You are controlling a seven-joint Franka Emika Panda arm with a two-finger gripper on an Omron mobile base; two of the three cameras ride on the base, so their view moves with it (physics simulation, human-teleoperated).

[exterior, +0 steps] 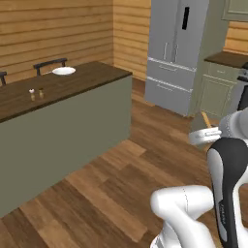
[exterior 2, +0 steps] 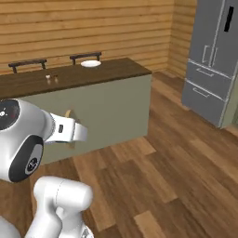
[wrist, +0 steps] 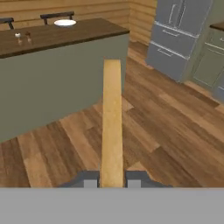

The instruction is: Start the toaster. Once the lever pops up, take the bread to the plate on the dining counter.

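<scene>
Clamped edge-on between gripper [wrist: 112, 180] fingertips, bread [wrist: 112, 122] carried above wood floor [wrist: 166, 140]; plate [wrist: 65, 22] far off on dining counter [wrist: 65, 35], near two small bottles [wrist: 22, 38].

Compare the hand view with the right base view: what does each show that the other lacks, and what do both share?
Hand view alone: the bread seen edge-on, clamped between the gripper fingertips, plus sage-green cabinets at the far right.

Right base view alone: the arm at lower left, hiding most of the bread.

Both: the dining counter with the plate near its far edge, two small bottles, chair backs behind it, the fridge and the wood floor.
</scene>
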